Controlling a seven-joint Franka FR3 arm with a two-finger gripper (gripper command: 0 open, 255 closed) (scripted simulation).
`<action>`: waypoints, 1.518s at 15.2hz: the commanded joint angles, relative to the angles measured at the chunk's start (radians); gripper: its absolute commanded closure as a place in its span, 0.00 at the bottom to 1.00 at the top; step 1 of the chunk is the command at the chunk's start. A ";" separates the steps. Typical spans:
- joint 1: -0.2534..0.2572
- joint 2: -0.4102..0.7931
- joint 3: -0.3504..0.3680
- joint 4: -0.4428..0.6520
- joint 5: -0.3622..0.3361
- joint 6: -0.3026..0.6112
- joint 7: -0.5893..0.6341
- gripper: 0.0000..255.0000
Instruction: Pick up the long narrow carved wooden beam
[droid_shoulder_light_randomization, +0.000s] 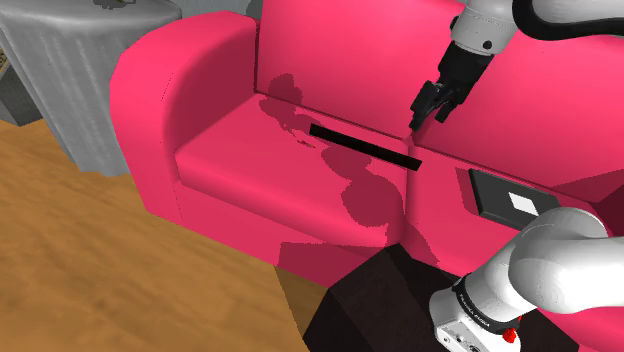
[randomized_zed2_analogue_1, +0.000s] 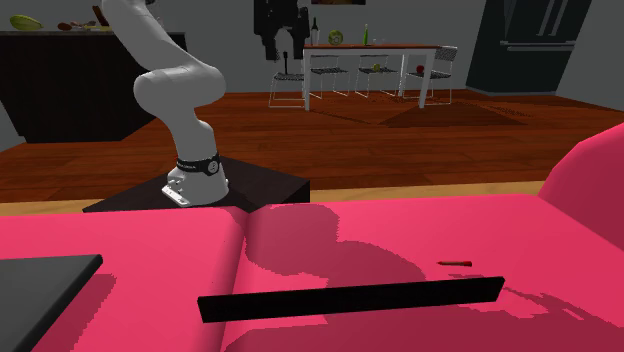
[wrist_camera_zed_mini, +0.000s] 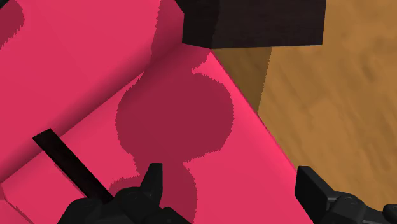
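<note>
Judged the step in hand as the approach, with no grasp made yet. Found the claw (droid_shoulder_light_randomization: 430, 105) released, fingers (wrist_camera_zed_mini: 151, 184) standing well apart with nothing between them, hanging high above the front part of the sofa (droid_shoulder_light_randomization: 150, 95) seat. Located the long narrow beam (droid_shoulder_light_randomization: 362, 146), rendered plain black with no carving discernible, lying flat on the seat along the backrest edge, with one end at the seam between the two cushions. Placed the claw well forward of the beam, toward the sofa's front edge.

Judged the next move to call for shifting back toward the beam's middle, turning the jaws across its narrow width, lowering straight down and closing. Considered a grip at the very end liable to leave the far end drooping.

Recorded a flat black slab (droid_shoulder_light_randomization: 500, 190) bearing a white patch on the neighbouring cushion, apart from the beam. Noted a small reddish sliver (randomized_zed2_analogue_1: 455, 262) on the seat near the beam's other end, toward the front edge; could not identify.

Observed the dark stand (droid_shoulder_light_randomization: 390, 300) against the sofa's front edge, a wood floor (droid_shoulder_light_randomization: 100, 260) beyond, and a grey draped piece (droid_shoulder_light_randomization: 70, 80) past the armrest. Saw a dining table (randomized_zed2_analogue_1: 370, 48) with chairs and a dark counter (randomized_zed2_analogue_1: 60, 90) across the room.
</note>
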 joint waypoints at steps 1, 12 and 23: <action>0.000 0.000 0.000 0.000 0.000 0.000 0.000 0.00; -0.012 0.267 -0.200 -0.019 -0.102 0.287 -0.349 0.00; 0.000 0.678 -0.348 0.160 -0.057 0.512 -0.710 0.00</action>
